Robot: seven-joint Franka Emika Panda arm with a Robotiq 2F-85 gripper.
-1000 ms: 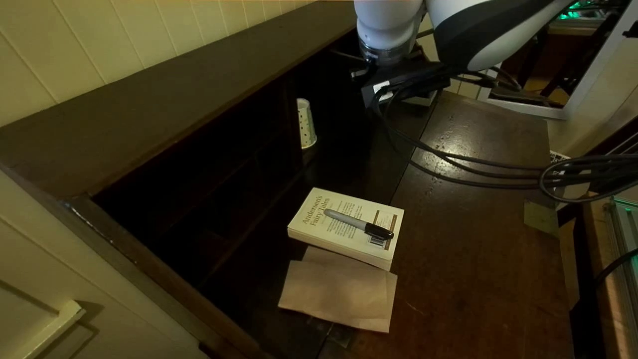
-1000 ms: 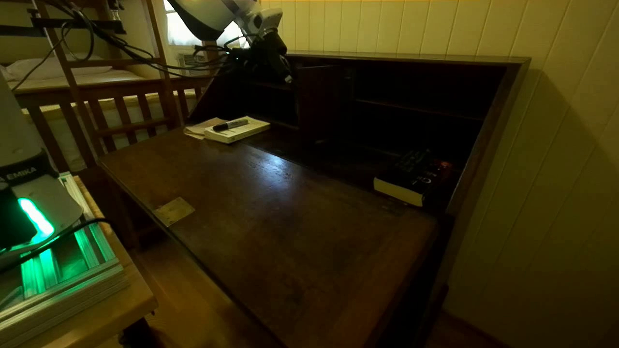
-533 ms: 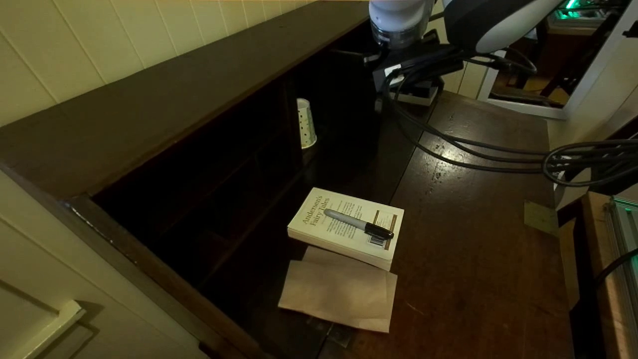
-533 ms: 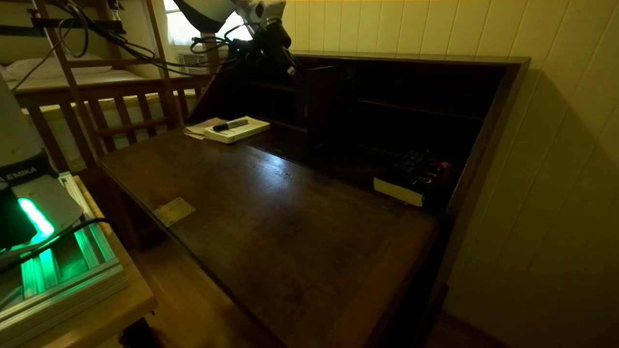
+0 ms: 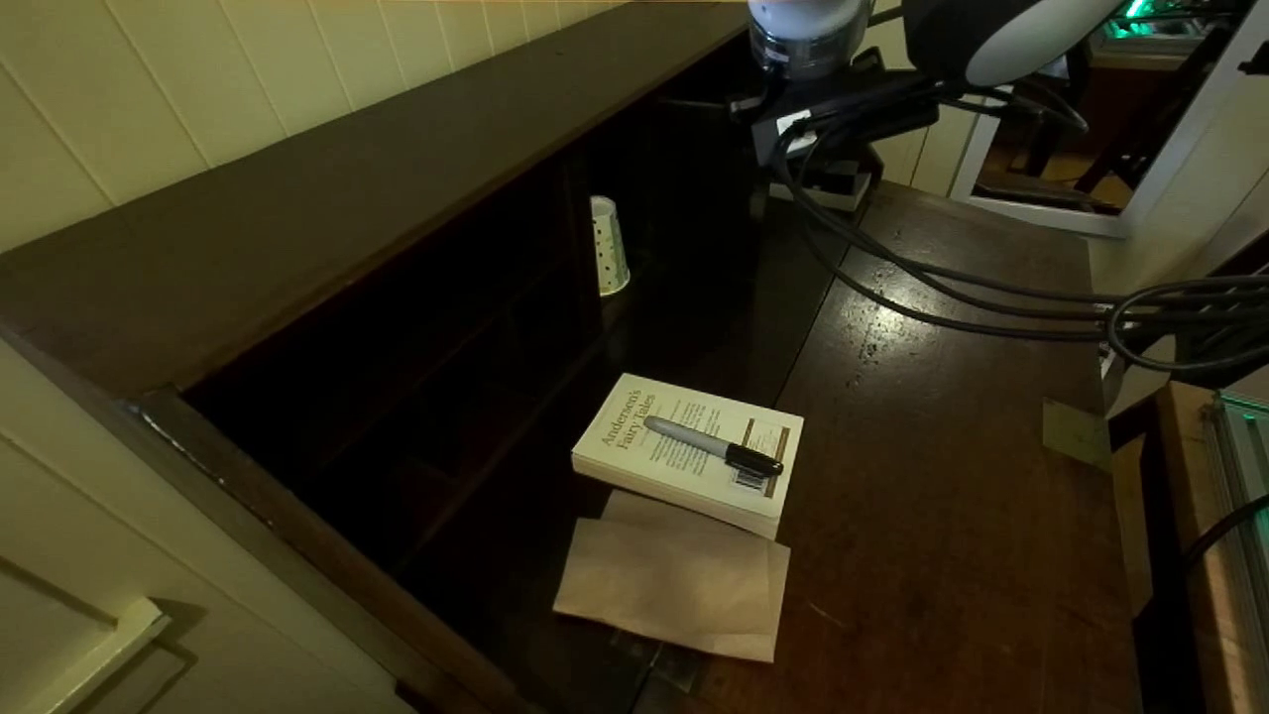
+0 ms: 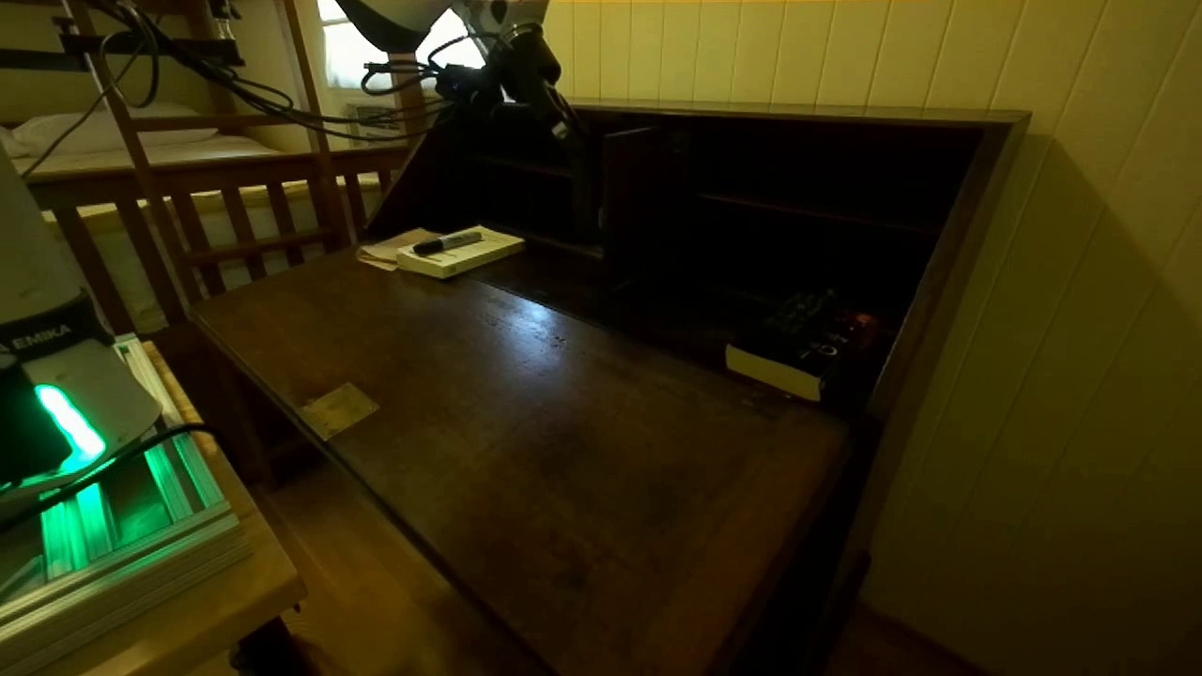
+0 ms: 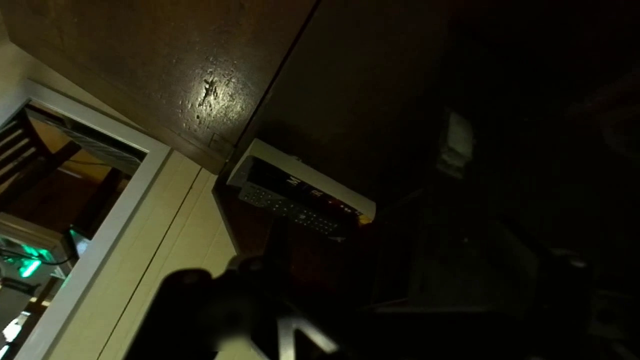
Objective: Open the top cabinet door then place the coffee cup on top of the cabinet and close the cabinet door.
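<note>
Cabinet (image 5: 367,193) with door (image 6: 631,197) swung out, end effector (image 6: 564,129) near the door, fully open and holding nothing, white cup (image 5: 610,248) partly behind a cabinet divider (image 5: 579,238), marker (image 5: 709,443) on a book (image 5: 674,474)

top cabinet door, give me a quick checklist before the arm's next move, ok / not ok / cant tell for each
1. Top cabinet door open: ok, it juts out from the cabinet.
2. Jaws free of the door's edge: cannot tell, too dark there.
3. Coffee cup standing: ok in an exterior view, though partly hidden.
4. Cup on the cabinet's top: not ok, it stands lower down.
5. Dark book not touching the door: ok, a gap shows in an exterior view.
</note>
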